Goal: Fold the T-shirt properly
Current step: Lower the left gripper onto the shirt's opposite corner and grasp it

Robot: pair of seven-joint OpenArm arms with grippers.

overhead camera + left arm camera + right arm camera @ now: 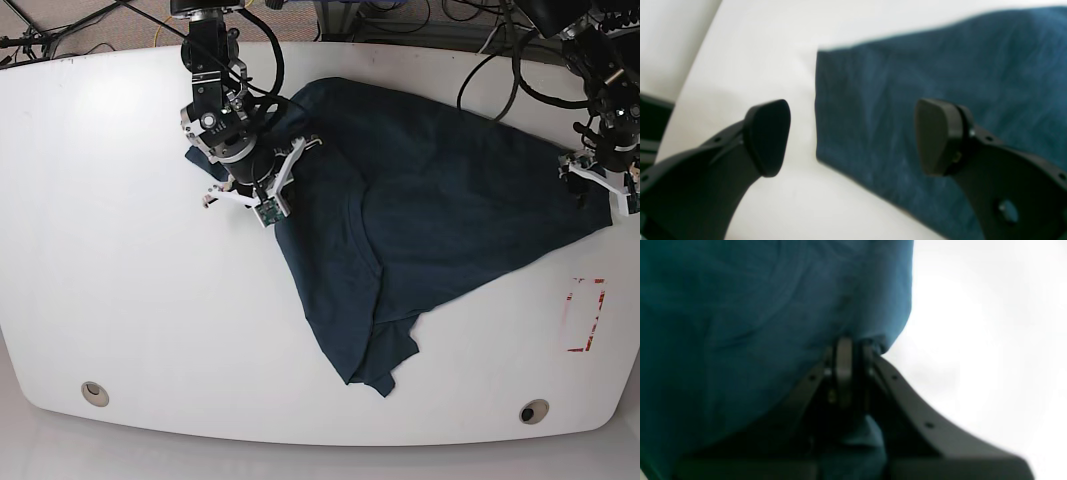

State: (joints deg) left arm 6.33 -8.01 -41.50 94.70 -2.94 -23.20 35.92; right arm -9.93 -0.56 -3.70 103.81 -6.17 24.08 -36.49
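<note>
Left wrist view: the left pincer (853, 138) is released, its two black pads wide apart and holding nothing. A straight edge of the T-shirt (933, 110) lies on the white desk (766, 46) just ahead of it, and the cloth runs away to the right and far side. One pad hangs over bare desk, the other over the cloth, so the edge sits between them.

Right wrist view: the right pincer (848, 350) is clenched on a bunched edge of the T-shirt (756, 323), which fills the left of the picture; bare desk (990, 340) is to the right.

Base view: the T-shirt (430, 220) lies crumpled across the middle of the desk (120, 300), long axis running left to right. The right pincer (268, 205) grips its left edge; the left pincer (600, 185) sits at its right end, nearest that edge, and I judge it must close there.
</note>
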